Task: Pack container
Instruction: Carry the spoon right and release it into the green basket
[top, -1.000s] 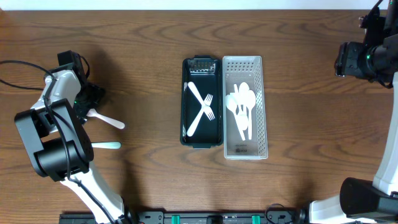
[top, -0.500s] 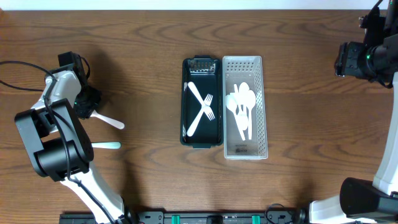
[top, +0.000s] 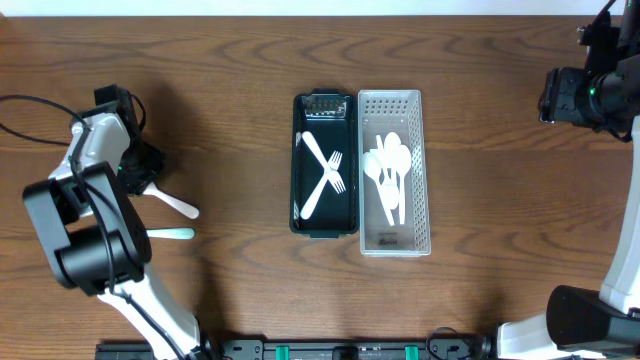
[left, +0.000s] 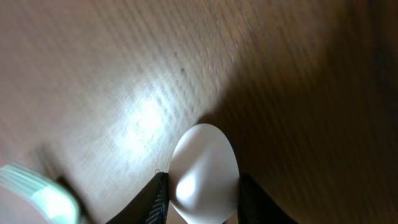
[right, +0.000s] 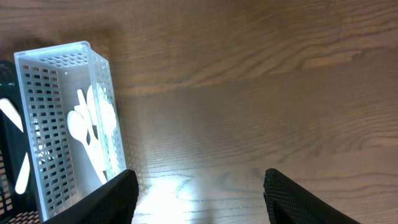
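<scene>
A black container sits mid-table with two white forks crossed inside it. Beside it on the right, a white perforated basket holds several white spoons. At the far left my left gripper is shut on the bowl of a white spoon, whose handle points right over the table. The left wrist view shows that bowl pinched between both fingers. My right gripper hangs open at the far right with nothing between its fingers. The basket lies to its left.
A white utensil with a teal end lies on the wood just below the left gripper and appears blurred at the left wrist view's lower left. A black cable loops at the far left edge.
My left gripper has shut on the spoon's bowl. The spoon has shifted slightly toward the front edge. The right arm has not moved.
</scene>
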